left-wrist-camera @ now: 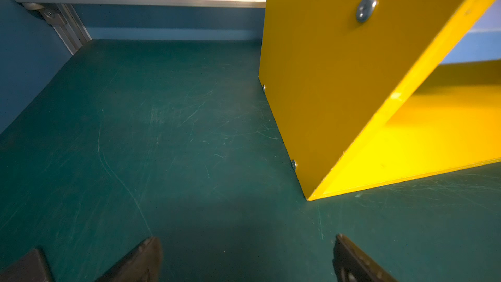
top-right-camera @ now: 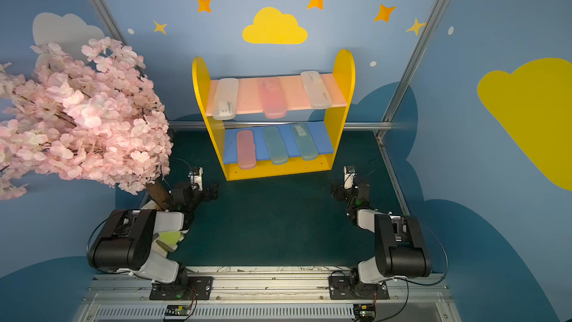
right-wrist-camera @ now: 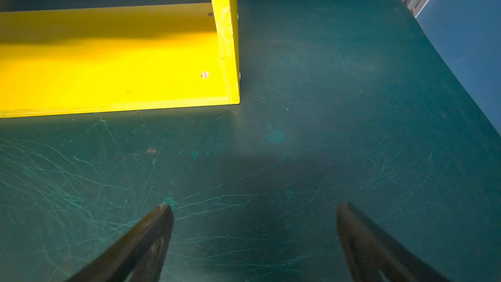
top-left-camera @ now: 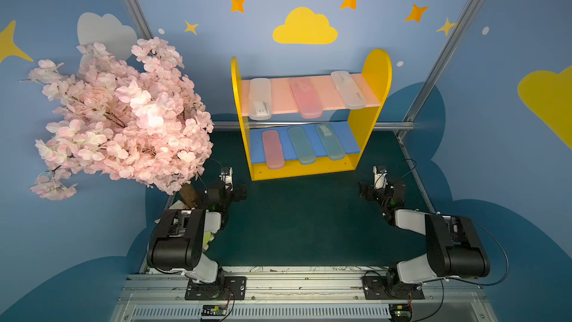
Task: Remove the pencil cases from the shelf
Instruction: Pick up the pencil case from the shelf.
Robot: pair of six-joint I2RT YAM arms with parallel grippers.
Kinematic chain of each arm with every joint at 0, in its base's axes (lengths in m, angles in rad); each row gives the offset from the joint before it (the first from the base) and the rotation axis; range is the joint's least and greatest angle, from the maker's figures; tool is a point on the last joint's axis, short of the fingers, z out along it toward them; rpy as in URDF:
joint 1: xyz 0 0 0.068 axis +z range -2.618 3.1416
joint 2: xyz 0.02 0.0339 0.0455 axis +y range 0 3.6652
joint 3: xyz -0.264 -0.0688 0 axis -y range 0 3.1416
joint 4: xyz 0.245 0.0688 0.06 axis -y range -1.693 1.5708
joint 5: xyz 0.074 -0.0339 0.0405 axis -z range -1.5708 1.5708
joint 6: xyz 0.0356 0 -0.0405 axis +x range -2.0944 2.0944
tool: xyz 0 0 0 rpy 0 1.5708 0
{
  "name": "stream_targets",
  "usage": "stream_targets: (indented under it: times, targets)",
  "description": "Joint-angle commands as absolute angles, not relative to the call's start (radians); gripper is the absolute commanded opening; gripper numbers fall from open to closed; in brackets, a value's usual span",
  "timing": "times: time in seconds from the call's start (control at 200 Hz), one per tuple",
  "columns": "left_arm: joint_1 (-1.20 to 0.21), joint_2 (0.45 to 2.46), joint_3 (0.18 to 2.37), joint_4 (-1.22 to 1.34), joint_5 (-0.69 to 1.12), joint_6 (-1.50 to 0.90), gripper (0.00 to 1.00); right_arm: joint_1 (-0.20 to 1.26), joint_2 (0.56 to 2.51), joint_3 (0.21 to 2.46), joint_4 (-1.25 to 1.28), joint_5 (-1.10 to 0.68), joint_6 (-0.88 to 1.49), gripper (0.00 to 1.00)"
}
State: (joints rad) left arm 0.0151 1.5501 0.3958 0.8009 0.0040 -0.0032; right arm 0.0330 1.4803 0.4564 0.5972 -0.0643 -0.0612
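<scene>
Noting six pencil cases (top-left-camera: 306,97) lying on shelf (top-left-camera: 376,69): three across pink board (top-left-camera: 281,96), three across blue board (top-left-camera: 351,144). Found left gripper (left-wrist-camera: 244,240) and right gripper (right-wrist-camera: 254,207) spread wide, empty, low over green mat (top-left-camera: 303,221), apart from shelf.

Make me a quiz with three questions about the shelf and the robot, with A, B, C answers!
1. Which board holds the two teal pencil cases?
A) pink board
B) blue board
C) yellow base

2. How many pencil cases lie on the shelf?
A) four
B) eight
C) six

3. How are the left gripper and the right gripper?
A) both open and empty
B) both shut on cases
C) one holds a blossom

Answers:
1 B: both teal ones lie on the lower, blue board.
2 C: three lie on each board.
3 A: each wrist view shows jaws wide apart with nothing between them.
</scene>
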Motion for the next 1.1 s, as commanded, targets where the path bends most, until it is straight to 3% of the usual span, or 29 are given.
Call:
stream_targets:
  times: [0.0, 1.096]
  targets:
    - [0.016, 1.537, 0.402, 0.808, 0.002, 0.005, 1.0, 0.037, 1.472, 0.471, 0.594, -0.058, -0.067, 0.99]
    - [0.02, 1.522, 0.403, 0.814, -0.01, 0.001, 1.0, 0.027, 1.467, 0.488, 0.56, -0.029, -0.04, 0.99]
